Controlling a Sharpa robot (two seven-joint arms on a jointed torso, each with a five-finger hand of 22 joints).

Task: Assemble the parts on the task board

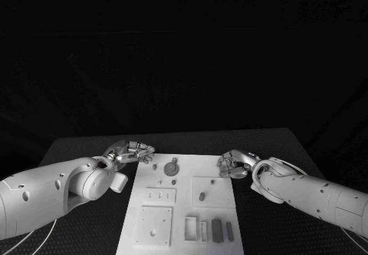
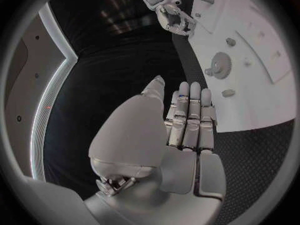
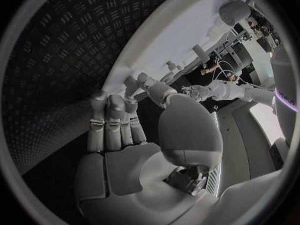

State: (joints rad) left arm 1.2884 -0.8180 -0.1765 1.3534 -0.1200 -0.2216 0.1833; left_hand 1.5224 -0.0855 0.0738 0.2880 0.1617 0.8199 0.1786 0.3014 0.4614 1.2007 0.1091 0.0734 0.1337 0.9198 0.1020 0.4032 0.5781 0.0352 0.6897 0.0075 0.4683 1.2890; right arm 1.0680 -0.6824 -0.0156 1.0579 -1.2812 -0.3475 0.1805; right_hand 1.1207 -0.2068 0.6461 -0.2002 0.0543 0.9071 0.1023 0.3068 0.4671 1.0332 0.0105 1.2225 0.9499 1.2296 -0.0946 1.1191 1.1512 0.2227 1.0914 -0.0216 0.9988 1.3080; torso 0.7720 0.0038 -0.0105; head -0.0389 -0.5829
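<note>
- The flat white rectangular task board (image 1: 186, 204) lies mid-table, between the two hands: the left hand (image 1: 132, 151) hovers at its far left corner, the right hand (image 1: 234, 163) at its far right edge.
- Both hands hold nothing; the left's fingers lie straight and together, the right's curl loosely.
- A small grey gear-shaped part (image 1: 171, 169) sits near the board's far end, and dark upright blocks (image 1: 218, 230) stand at its near right.
- The black ribbed table (image 1: 268, 143) stands against darkness.

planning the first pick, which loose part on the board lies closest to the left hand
The small dark peg near the task board's far edge; it sits just beside the left hand, while the other parts lie farther from that hand.
</note>
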